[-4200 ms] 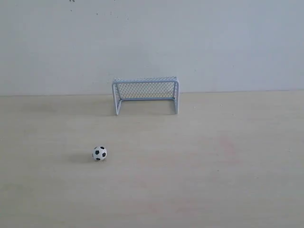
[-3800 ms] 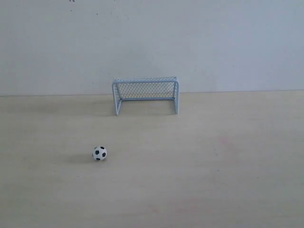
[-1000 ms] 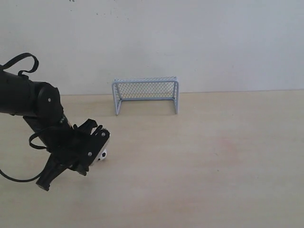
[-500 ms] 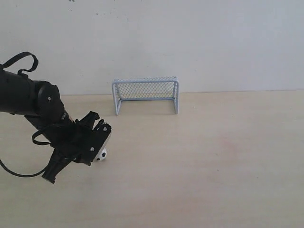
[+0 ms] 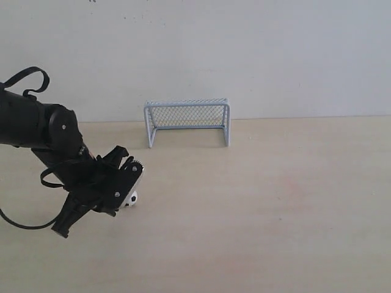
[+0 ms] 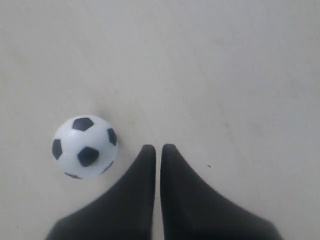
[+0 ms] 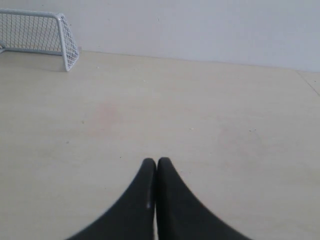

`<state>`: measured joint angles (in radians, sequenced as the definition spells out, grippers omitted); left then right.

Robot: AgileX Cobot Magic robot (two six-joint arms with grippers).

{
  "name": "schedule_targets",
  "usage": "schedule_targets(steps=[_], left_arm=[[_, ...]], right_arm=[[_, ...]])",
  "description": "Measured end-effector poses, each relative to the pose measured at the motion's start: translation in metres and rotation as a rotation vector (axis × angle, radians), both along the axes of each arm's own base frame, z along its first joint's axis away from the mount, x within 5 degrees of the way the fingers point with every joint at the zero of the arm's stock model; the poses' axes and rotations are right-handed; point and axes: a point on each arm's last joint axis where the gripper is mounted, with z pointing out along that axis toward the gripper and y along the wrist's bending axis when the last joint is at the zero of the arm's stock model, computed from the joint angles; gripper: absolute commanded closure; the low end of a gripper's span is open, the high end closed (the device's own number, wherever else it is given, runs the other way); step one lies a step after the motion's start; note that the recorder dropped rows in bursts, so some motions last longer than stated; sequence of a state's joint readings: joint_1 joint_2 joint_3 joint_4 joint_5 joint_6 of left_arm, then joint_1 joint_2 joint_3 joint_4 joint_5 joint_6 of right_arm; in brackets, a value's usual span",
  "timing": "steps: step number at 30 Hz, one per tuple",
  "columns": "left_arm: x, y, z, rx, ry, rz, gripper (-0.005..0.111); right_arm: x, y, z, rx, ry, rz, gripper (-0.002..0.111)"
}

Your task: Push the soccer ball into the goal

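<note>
The soccer ball [image 5: 131, 199] is mostly hidden in the exterior view; the black left gripper [image 5: 130, 182] hangs over it, and only a sliver of white with a dark patch peeks out beneath; whether metal touches ball there is hard to make out. The left wrist view shows the ball [image 6: 85, 147] whole, resting on the pale counter [image 5: 275, 213] just beside the left gripper's [image 6: 158, 147] tips rather than between them; the jaws are clenched to a thin slit, grasping nothing. The goal [image 5: 187, 122] stands well apart from the ball, at the counter's far edge against the wall, its mouth facing the near side. In the right wrist view the goal [image 7: 37, 32] is cut off by the picture's edge, so only one post and some netting show; the right gripper [image 7: 156, 161] appears only there, its jaws pressed together and holding nothing, over bare counter.
</note>
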<state>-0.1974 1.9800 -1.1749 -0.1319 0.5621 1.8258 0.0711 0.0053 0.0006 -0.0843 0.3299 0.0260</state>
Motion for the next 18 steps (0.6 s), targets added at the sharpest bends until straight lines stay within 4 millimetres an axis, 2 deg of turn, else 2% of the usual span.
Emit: schedule_targets(steps=[7,18], left_arm=[[0.009,-0.002,-0.009,0.004,0.026,-0.005,0.102],[0.004,-0.002,-0.009,0.012,0.098,-0.017,0.102]], right_arm=[[0.0,0.0,0.0,0.0,0.0,0.0,0.109],[0.0,0.0,0.0,0.0,0.0,0.0,0.109]])
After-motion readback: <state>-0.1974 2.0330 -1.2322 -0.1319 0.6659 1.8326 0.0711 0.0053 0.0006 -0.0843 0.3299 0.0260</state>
